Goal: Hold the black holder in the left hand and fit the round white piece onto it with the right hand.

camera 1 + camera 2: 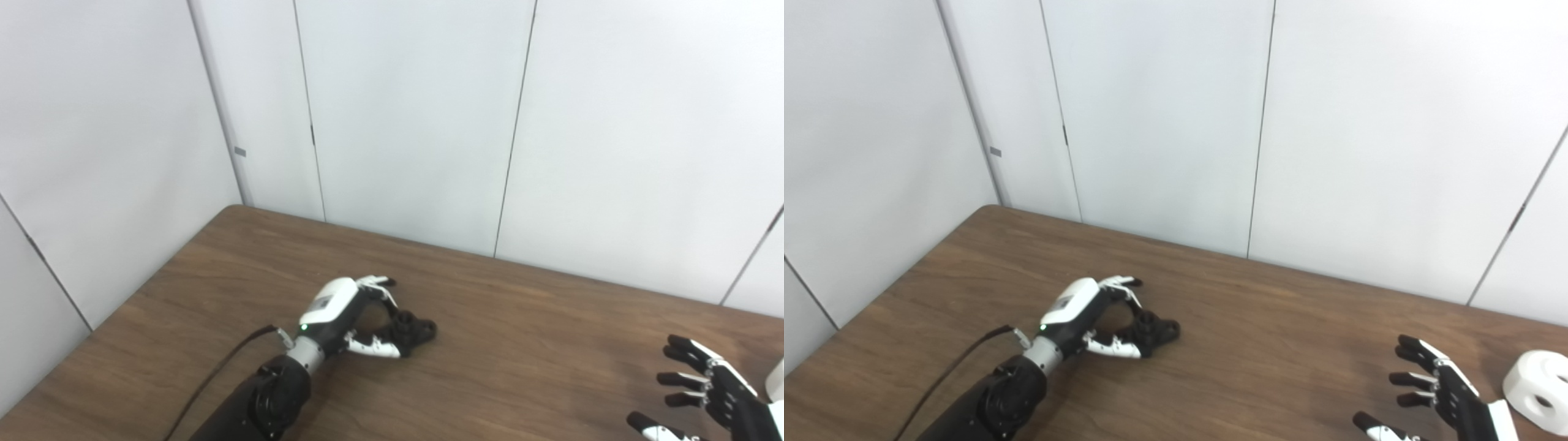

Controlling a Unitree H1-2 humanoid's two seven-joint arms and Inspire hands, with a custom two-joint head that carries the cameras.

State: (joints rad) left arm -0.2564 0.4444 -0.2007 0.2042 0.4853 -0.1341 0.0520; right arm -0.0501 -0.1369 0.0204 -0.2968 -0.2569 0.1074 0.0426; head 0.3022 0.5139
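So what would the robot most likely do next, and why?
Probably swing the right hand toward the round white piece and close on it. That hand is open and empty, with the piece lying on the table just beside it, while the left hand already has its fingers around the black holder.

The table [1262, 343] is dark brown wood grain. The holder [1151, 327] is black, the round piece [1540, 392] white. Both hands, left hand [1084, 315] and right hand [1442, 392], are black and white. The wall panels [1164, 122] are pale grey.

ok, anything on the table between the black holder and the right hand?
Nothing: bare wood table between the black holder in the left hand and the open right hand, clearest in the right eye view.
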